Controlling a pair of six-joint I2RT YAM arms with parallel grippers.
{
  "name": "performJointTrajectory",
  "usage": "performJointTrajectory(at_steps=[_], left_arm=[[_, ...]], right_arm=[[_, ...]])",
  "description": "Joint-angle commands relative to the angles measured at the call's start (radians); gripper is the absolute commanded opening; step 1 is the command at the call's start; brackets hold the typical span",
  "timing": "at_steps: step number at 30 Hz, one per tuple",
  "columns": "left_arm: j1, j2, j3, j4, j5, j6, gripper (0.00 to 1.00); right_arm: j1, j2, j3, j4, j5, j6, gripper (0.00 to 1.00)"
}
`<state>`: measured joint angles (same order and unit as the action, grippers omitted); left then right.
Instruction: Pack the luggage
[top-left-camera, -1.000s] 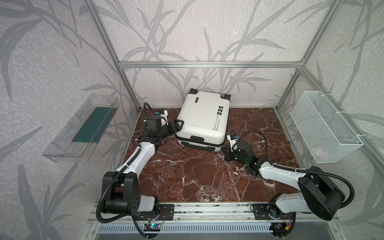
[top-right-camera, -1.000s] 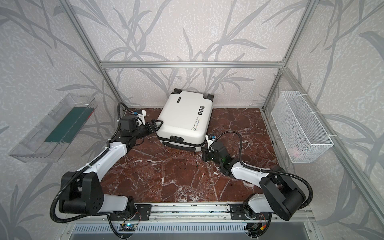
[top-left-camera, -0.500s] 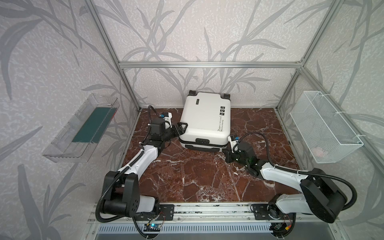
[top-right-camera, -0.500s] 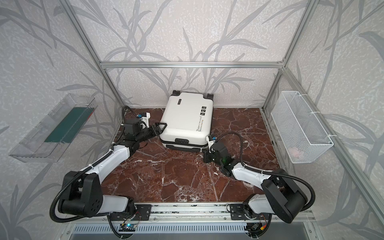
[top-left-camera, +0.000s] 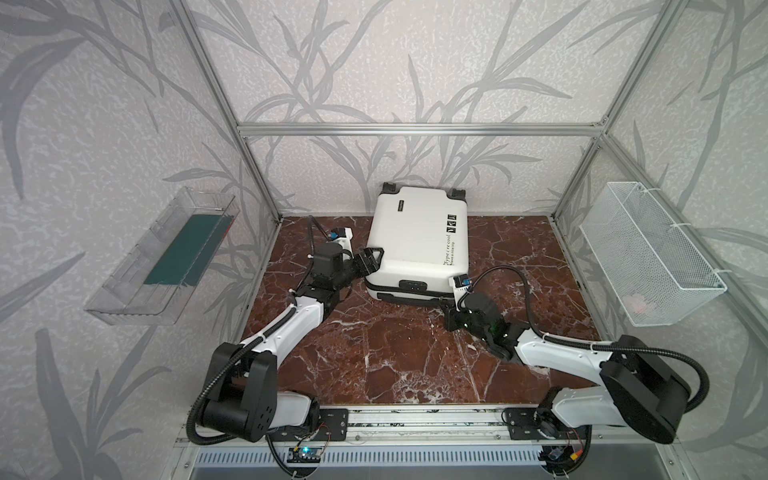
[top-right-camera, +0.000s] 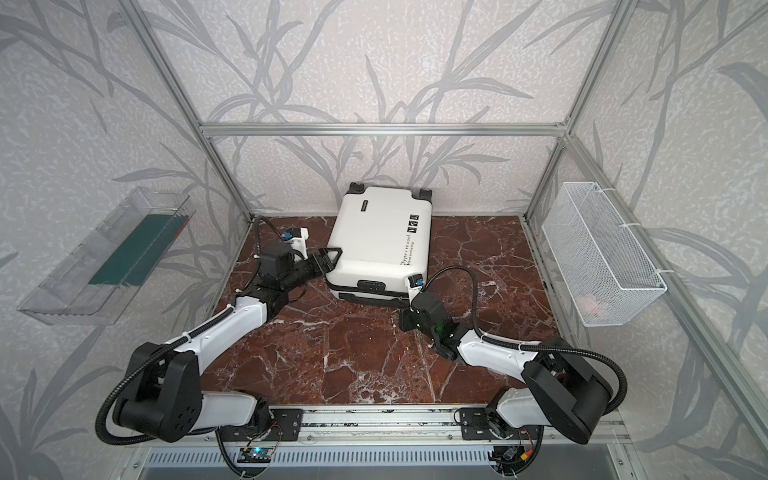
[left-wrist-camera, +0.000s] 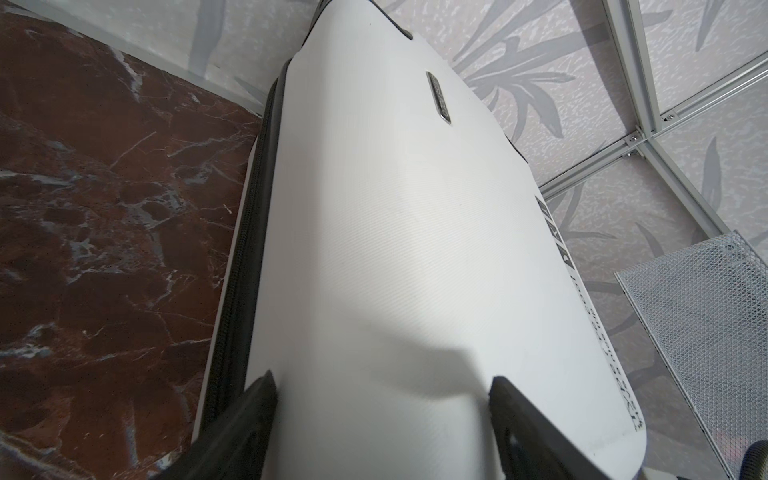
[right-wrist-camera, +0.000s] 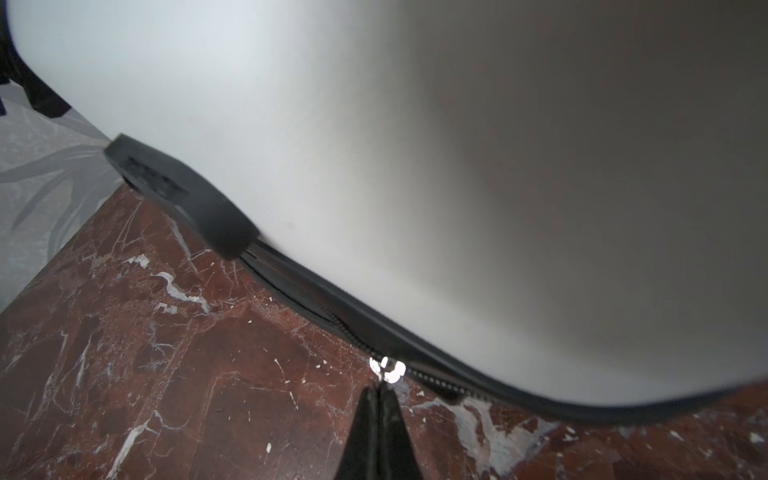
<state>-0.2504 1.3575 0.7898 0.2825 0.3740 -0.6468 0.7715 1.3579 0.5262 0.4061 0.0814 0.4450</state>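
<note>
We think the hard luggage (top-left-camera: 417, 237) is slippery, so our right tool (right-wrist-camera: 380, 394) pinches its zipper pull (right-wrist-camera: 387, 369); our left tool (top-left-camera: 371, 261) stands open around its edge.

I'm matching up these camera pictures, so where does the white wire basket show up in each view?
Both top views: the wire basket hangs at the right side, right of the luggage.
Left wrist: the wire basket shows past the luggage edge carrying black print.
Right wrist: not in it.
Shared landmark: the luggage, white shell visible in all four.
</note>
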Motion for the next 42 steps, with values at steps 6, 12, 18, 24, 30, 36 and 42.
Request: performJointTrajectory(at_steps=[6,12,18,24,30,36,42], left_arm=[[-0.082,0.005,-0.03,0.014,0.152,-0.038,0.8],[-0.114,0.02,-0.032,0.033,0.141,-0.048,0.79],[-0.155,0.026,-0.043,0.057,0.119,-0.062,0.79],[-0.195,0.041,-0.047,0.082,0.092,-0.075,0.78],[-0.237,0.062,-0.047,0.112,0.066,-0.09,0.78],[-0.287,0.096,-0.04,0.148,0.044,-0.112,0.77],[-0.316,0.12,-0.031,0.164,0.034,-0.122,0.76]], right_arm=[[0.047,0.02,0.049,0.014,-0.116,0.009,0.0],[0.092,0.082,0.102,0.032,-0.117,0.009,0.0],[0.144,0.156,0.165,0.052,-0.119,0.009,0.0],[0.182,0.2,0.222,0.053,-0.118,-0.001,0.0],[0.207,0.237,0.271,0.052,-0.12,-0.006,0.0],[0.217,0.277,0.311,0.056,-0.129,-0.006,0.0],[0.218,0.29,0.321,0.061,-0.117,-0.005,0.0]])
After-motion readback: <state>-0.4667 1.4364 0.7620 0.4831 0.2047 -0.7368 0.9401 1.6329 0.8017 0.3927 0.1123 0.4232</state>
